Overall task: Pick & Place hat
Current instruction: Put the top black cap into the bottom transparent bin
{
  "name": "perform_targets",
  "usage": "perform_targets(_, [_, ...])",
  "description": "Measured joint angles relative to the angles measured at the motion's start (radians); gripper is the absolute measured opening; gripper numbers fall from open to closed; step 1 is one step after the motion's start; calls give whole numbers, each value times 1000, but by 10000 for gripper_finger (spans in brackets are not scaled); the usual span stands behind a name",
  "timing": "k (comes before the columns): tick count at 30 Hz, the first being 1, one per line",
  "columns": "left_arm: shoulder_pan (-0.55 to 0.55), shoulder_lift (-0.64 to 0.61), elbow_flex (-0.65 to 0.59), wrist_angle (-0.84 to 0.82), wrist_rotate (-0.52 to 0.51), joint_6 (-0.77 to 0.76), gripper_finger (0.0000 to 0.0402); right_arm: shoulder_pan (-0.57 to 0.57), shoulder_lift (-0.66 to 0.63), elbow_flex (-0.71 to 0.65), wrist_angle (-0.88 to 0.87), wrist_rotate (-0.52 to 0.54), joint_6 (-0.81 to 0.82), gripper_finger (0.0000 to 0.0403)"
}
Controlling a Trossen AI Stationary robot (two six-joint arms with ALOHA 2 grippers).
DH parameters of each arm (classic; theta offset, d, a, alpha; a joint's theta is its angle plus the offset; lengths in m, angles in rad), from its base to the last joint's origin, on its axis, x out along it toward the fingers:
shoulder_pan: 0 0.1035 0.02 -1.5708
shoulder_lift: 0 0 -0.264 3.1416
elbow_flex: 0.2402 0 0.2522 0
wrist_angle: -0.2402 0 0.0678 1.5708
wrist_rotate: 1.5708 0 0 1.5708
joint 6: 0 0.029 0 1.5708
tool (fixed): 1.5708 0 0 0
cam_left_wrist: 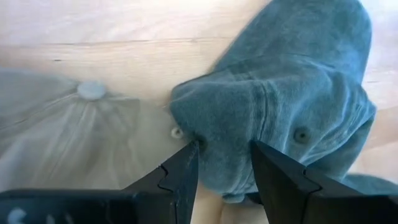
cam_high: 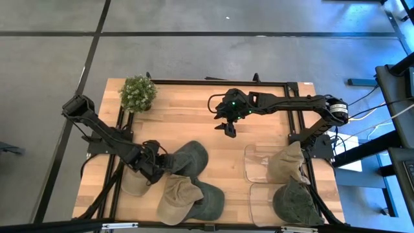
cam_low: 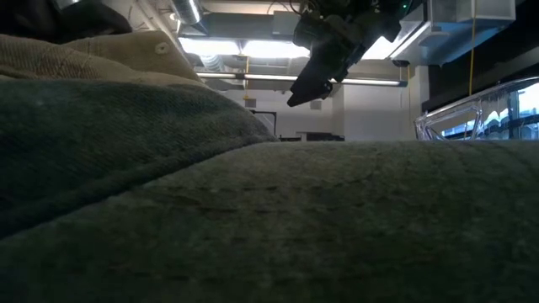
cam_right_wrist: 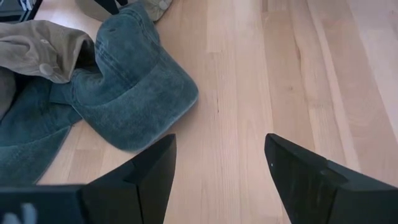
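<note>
A dark green cap (cam_high: 191, 156) (cam_left_wrist: 292, 74) lies crown up on the wooden table, its brim (cam_right_wrist: 146, 102) pointing to the far right. My left gripper (cam_high: 155, 171) (cam_left_wrist: 224, 155) is at its near-left side, part open at the crown. A tan cap (cam_high: 132, 184) (cam_left_wrist: 68, 124) lies beside it under the left arm. Another tan cap (cam_high: 176, 197) lies on a second green cap (cam_high: 210, 202) at the near edge. My right gripper (cam_high: 228, 129) (cam_right_wrist: 221, 149) (cam_low: 305, 91) hangs open above the table's middle, holding nothing. My left gripper has its two fingers apart at the green cap's crown (cam_left_wrist: 227, 134), close to an eyelet. It comes in low from the table's left. The cap rests on the table.
Two clear trays stand at the right: the far one (cam_high: 253, 162) holds a tan cap (cam_high: 288, 165), the near one (cam_high: 259, 200) a green cap (cam_high: 294, 202). A small potted plant (cam_high: 138, 94) stands at the far left corner. Caps near the lens fill most of the low view.
</note>
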Motion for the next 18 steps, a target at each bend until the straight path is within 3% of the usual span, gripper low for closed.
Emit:
perform_targets(9, [6, 32, -2, 28, -18, 74, 143, 0, 0, 0, 2, 0, 3, 245])
perform_targets(18, [6, 95, -3, 39, -4, 26, 124, 0, 0, 0, 13, 1, 2, 245])
